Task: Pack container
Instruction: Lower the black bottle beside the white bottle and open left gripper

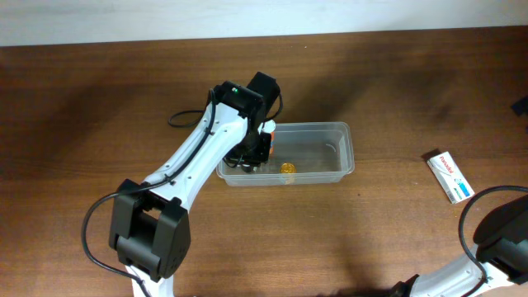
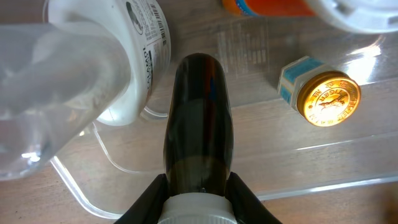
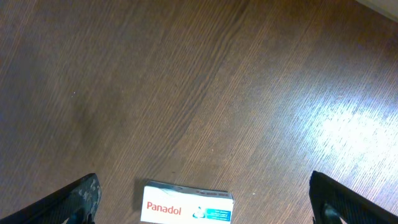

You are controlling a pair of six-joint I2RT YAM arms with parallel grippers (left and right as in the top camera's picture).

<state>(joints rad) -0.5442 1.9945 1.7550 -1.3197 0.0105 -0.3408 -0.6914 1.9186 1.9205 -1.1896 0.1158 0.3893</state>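
A: What's hidden overhead?
B: The left arm [image 1: 206, 144] covers the container's [image 1: 350, 148] left end.
A: And the Panadol box [image 3: 186, 205]?
B: Cut off at the right wrist view's bottom edge.

Lying flat and slanted near the right edge of the overhead view, on the dark brown wood-grain table [image 1: 371, 239], a white Panadol box [image 1: 450, 176] with red lettering and a blue end, seen again at bottom centre of the right wrist view.

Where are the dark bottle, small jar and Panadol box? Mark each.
dark bottle [image 2: 199, 124], left wrist view, body.
small jar [image 2: 328, 99], left wrist view, gold lid.
Panadol box [image 3: 186, 206], right wrist view, printed face.
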